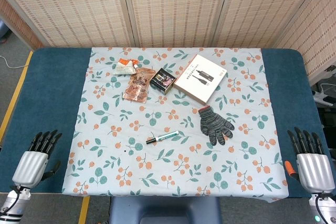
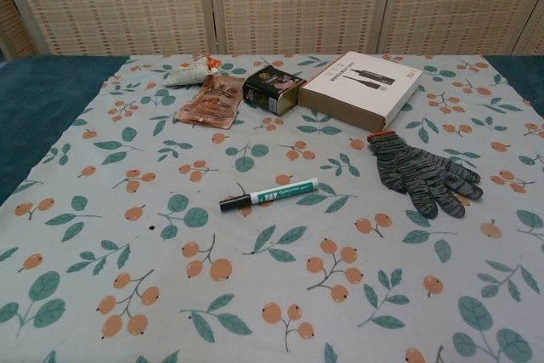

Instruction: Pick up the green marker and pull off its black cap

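1. The green marker [image 1: 165,137] lies flat on the floral cloth [image 1: 105,129] near the middle of the bench [image 1: 47,87], its black cap [image 1: 151,141] still on and pointing toward the robot's left.
2. The left hand [image 1: 35,161] rests at the near left edge of the bench, fingers [image 1: 44,140] extended and apart, grasping nothing.
3. The right hand [image 1: 312,163] rests at the near right edge, fingers [image 1: 307,139] likewise released and empty.
4. A grey knit glove [image 1: 214,123] lies just right of the marker, apart from it.
5. Farther back sit a white box [image 1: 199,78], a small dark box [image 1: 163,80], a brown snack pouch [image 1: 137,86] and a small white packet [image 1: 125,67].
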`<state>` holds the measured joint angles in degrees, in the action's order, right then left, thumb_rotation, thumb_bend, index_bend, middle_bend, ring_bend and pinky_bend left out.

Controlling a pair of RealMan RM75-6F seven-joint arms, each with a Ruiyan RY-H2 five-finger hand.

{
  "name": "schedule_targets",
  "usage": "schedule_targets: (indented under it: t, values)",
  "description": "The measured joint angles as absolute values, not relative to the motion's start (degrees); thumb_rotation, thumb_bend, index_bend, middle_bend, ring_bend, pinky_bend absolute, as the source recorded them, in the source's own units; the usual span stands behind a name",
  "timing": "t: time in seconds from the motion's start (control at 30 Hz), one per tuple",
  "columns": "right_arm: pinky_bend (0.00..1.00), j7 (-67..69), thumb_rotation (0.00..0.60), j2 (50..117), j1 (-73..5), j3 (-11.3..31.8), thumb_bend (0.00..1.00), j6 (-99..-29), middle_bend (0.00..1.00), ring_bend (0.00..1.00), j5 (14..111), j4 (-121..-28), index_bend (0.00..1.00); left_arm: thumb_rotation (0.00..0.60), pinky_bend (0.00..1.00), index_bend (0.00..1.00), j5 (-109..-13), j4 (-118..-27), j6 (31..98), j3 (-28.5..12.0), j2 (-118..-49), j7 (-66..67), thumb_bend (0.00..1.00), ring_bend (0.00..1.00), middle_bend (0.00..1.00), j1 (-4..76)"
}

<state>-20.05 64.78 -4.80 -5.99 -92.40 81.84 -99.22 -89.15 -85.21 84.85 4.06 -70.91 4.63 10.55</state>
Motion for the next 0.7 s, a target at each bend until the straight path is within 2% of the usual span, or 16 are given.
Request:
schedule_targets:
  t: [0.3,0.33,0.4,0.47,0.7]
  values:
    - [0.0,-18.58,0.6,68.61,-6.61,-4.52,0.2,-88.95,0.0,0.0,86.25,-97.92,0.0,0.6,0.02,0.0,-89.65,-85.1,84.93,3.26,-70.69,4.22,0.37,0.0,0.0,10.03]
    - [0.0,-19.1,0.6,69.65,-7.7,-4.03,0.2,-87.31,0.01,0.0,86.53,-98.17,0.0,0.6,0.02,0.0,-89.66,-85.18,84.96,3.13,-70.63,3.98,0.37,0.0,0.0,10.02]
    - [0.0,-20.8,0.6,71.75,-9.81,-2.99,0.2,-84.26,0.09,0.0,86.74,-98.94,0.03,0.6,0.02,0.0,-89.9,-85.14,84.82,2.94,-70.54,3.54,0.37,0.0,0.0,10.07]
    - [0.0,-24.18,0.6,75.28,-12.6,-1.39,0.2,-80.82,0.16,0.0,86.91,-99.75,0.08,0.6,0.02,0.0,-90.14,-85.12,84.34,2.99,-70.49,3.46,0.37,0.0,0.0,10.15]
    - [0.0,-38.3,0.6,92.31,-22.97,5.29,0.2,-69.6,0.27,0.0,84.04,-96.8,0.26,0.6,0.02,0.0,-90.92,-85.16,84.31,2.97,-70.23,2.88,0.37,0.0,0.0,9.93]
